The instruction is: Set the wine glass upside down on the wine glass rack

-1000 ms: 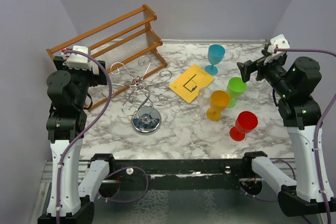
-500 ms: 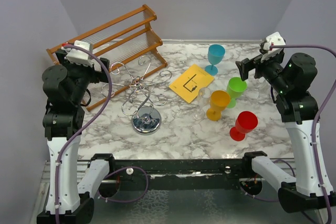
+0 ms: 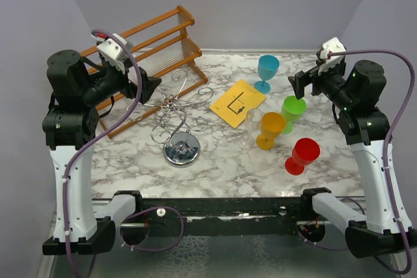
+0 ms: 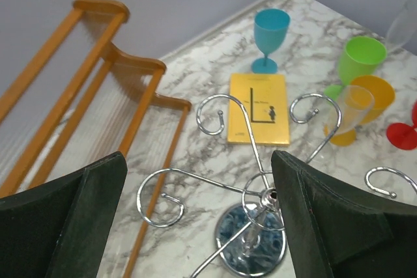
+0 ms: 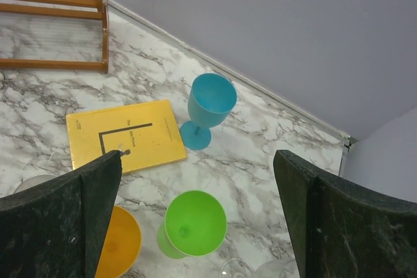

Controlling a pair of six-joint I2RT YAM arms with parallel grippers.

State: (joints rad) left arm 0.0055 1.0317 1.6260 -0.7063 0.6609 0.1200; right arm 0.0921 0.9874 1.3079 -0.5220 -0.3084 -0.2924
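Holding left gripper (image 3: 152, 86) and right gripper (image 3: 296, 86) wide open, empty.
Hovering left above wine glass rack (image 3: 173, 112), right beyond upright wine glass (image 3: 251, 128).

The wine glass rack (image 3: 182, 152) is glossy chrome wire; the table (image 3: 225, 157) looks marble.

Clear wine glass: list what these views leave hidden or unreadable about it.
Top external: the clear wine glass is see-through on the marble tabletop; stem and foot too faint to trace.
Left wrist: its base merges with the orange plastic goblet behind it.
Right wrist: only a rim arc shows, behind the black gripper finger.
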